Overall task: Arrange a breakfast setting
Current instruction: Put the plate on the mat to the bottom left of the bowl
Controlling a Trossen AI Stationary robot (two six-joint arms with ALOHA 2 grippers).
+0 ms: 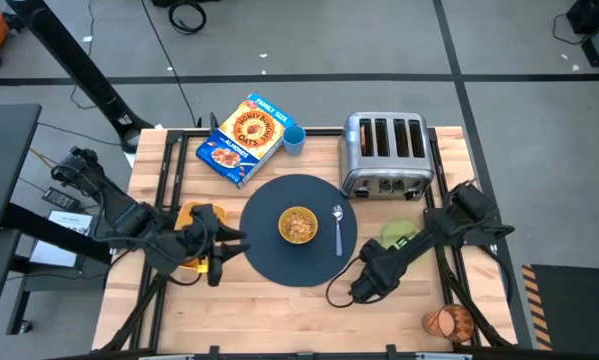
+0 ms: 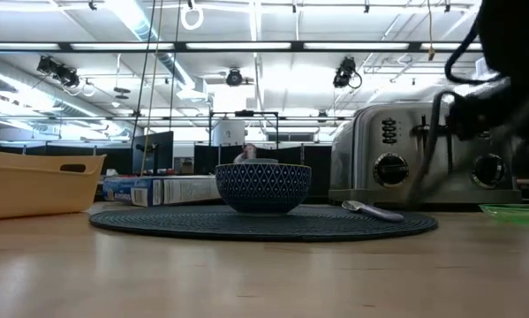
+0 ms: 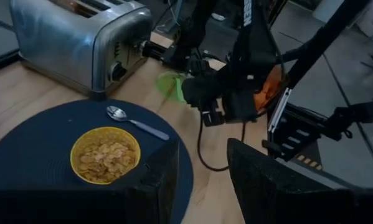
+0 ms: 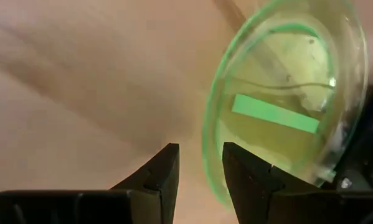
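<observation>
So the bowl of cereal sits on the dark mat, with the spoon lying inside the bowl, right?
Not quite. The bowl of cereal does sit on the dark mat, but the spoon lies on the mat beside the bowl, not inside it. The high view shows this.

The mat lies in the middle of the worktop. The bowl sits on the mat, with the spoon just right of it. The toaster stands behind. The plate lies right of the mat.
</observation>
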